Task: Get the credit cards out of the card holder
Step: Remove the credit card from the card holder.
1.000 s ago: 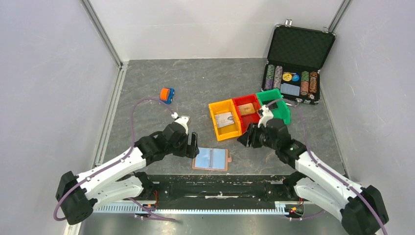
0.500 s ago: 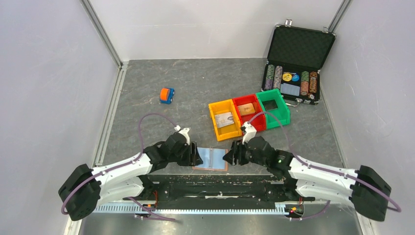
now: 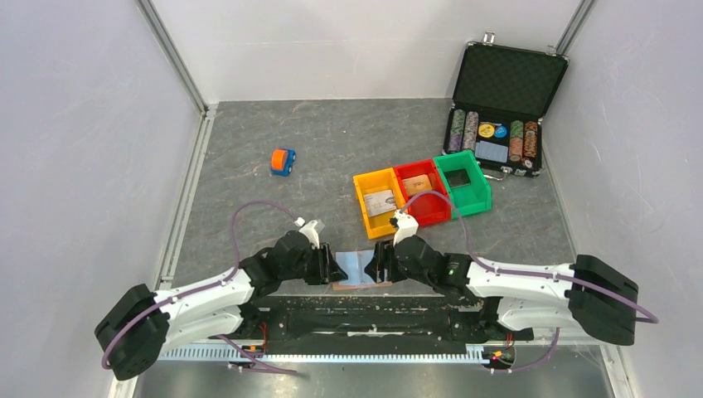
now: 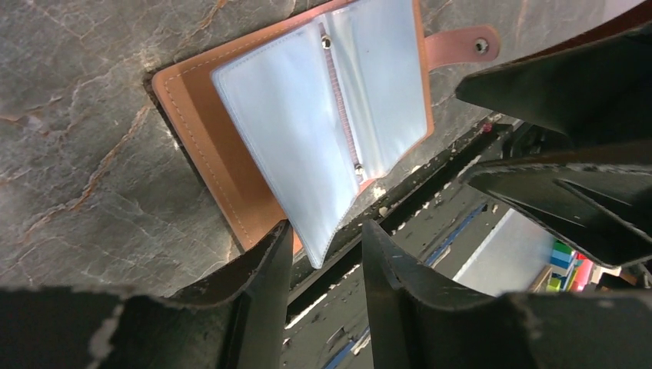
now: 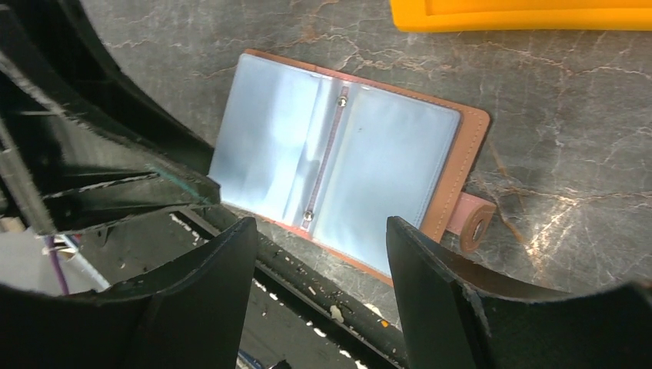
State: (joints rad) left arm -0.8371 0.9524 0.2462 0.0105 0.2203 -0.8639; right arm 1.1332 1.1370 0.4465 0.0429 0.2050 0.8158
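Observation:
The card holder [image 3: 359, 269] lies open at the table's near edge, brown leather with pale blue plastic pockets [image 4: 307, 131]; no credit cards show in the pockets. One pale card [image 3: 380, 202] lies in the yellow bin and a tan one [image 3: 420, 184] in the red bin. My left gripper [image 3: 333, 267] is at the holder's left edge, its jaws [image 4: 327, 234] apart around the raised corner of a plastic page [image 4: 323, 250] without touching it. My right gripper [image 3: 377, 264] hangs open over the holder's right half [image 5: 392, 177], its jaws [image 5: 321, 227] wide and empty.
Yellow [image 3: 365, 217], red [image 3: 432, 215] and green [image 3: 481, 197] bins stand in a row behind the holder. An open black chip case [image 3: 507, 79] sits at the back right, a small orange and blue toy [image 3: 283, 162] at the left. The black rail [image 3: 365, 300] runs just below the holder.
The right gripper came down from the bins to the holder and opened wider. The left gripper slid in to the holder's left edge while its jaws narrowed.

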